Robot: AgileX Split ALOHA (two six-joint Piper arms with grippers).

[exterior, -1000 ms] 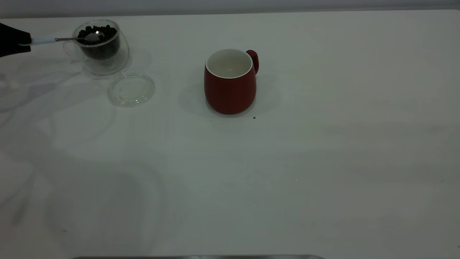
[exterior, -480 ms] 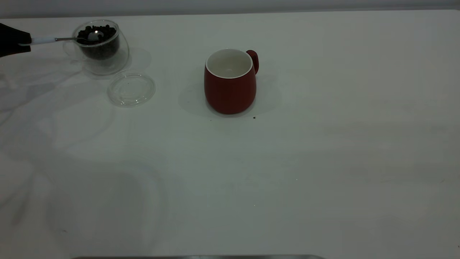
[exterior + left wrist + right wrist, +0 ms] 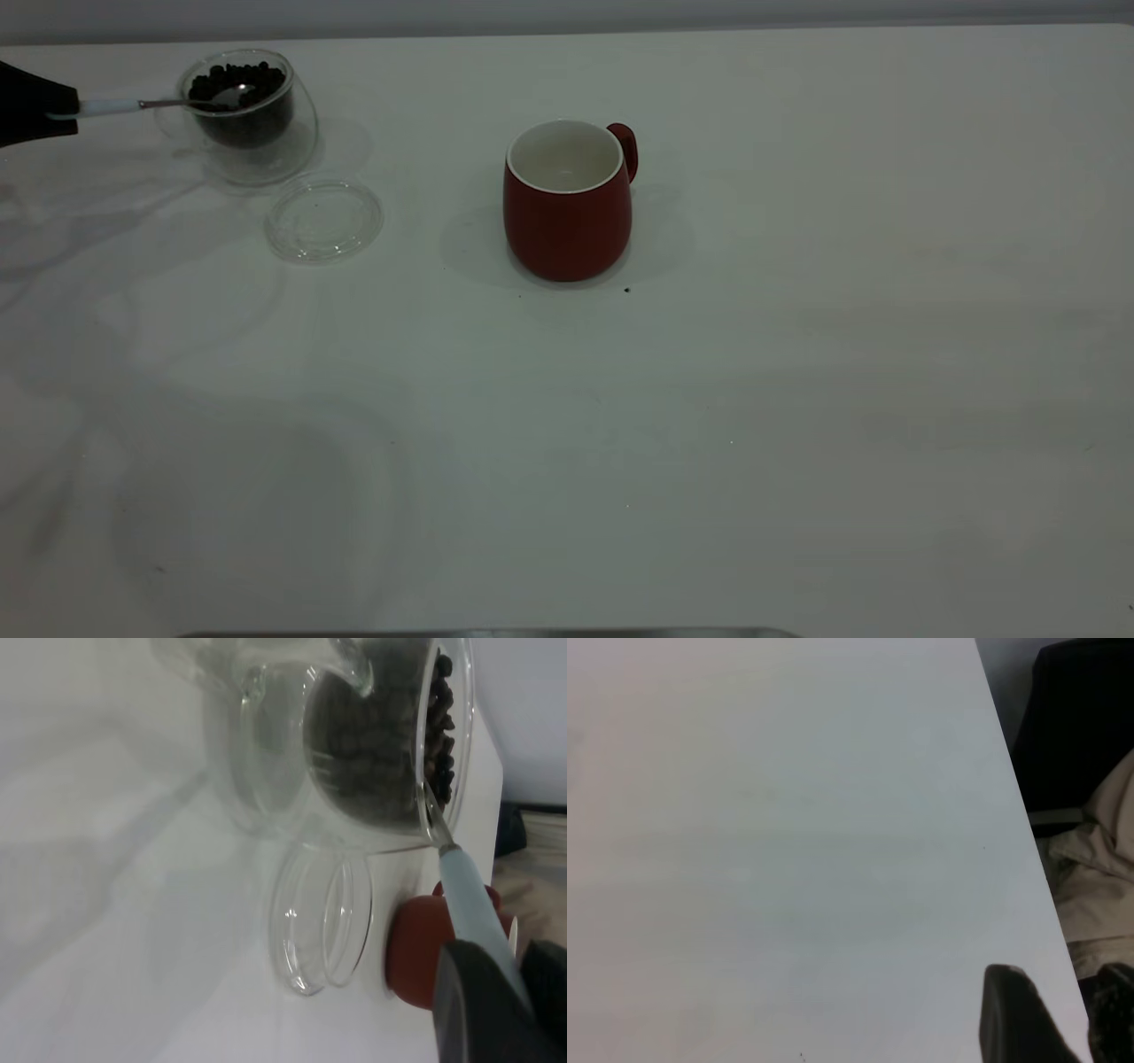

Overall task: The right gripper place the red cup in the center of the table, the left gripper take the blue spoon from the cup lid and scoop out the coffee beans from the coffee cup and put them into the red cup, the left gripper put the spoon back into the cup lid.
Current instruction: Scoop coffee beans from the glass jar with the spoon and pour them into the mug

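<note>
Exterior view: left tool [image 3: 55, 108] at far-left edge, clamped on the blue spoon [image 3: 111, 105] handle; spoon bowl rests in the coffee beans [image 3: 235, 84] inside the coffee cup [image 3: 252, 120]. Cup lid [image 3: 323, 220] lies flat just beside the coffee cup, nothing on it. Red cup [image 3: 568, 204] upright mid-surface [image 3: 797, 399], handle facing back-right, inside white. Right tool [image 3: 1045, 1014] only partly seen at the surface edge in its wrist view; can't tell its state.
</note>
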